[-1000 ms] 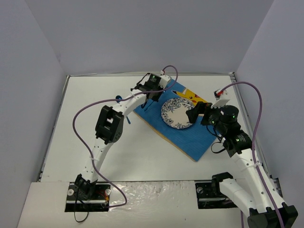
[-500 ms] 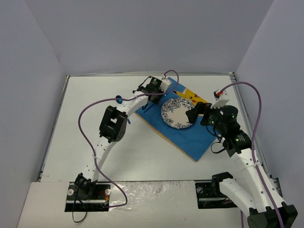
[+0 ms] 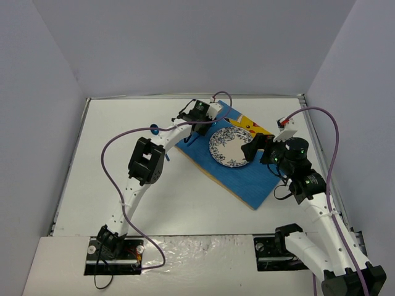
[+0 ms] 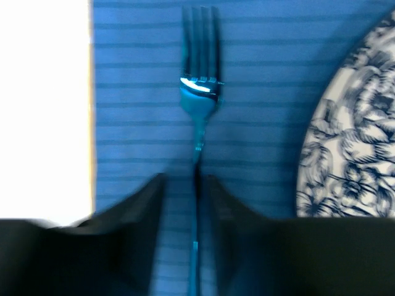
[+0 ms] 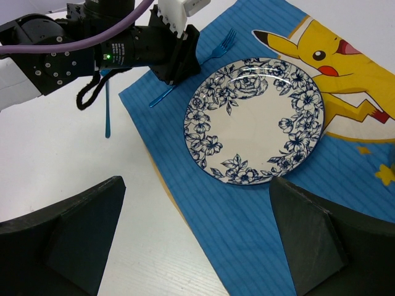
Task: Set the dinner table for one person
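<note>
The dinner table (image 3: 185,203) is the biggest thing here, a flat white top filling most of the overhead view. On it, right of centre and turned at an angle, lies a blue striped placemat (image 3: 247,182) with a yellow cartoon figure at its upper right corner. A round white plate (image 3: 229,147) with a dark blue flower pattern sits on the placemat, near its middle.

My right gripper (image 5: 196,182) hangs above the lower right edge of the plate in the overhead view. Its jaws are spread wide with nothing between them. In its own camera the plate fills the centre of the frame.

My left gripper (image 4: 185,179) is down over the upper left strip of the placemat, just beside the plate. Its jaws are parted a little, and the handle of a blue fork (image 4: 199,105) runs between my fingers (image 4: 154,203) with a sliver of cloth showing beside it, so I am not clamping it. The fork lies on the placemat, tines toward the top of my wrist view.

A thin blue utensil (image 5: 107,111) lies on the bare table to the left of the placemat; I cannot tell which kind.
</note>
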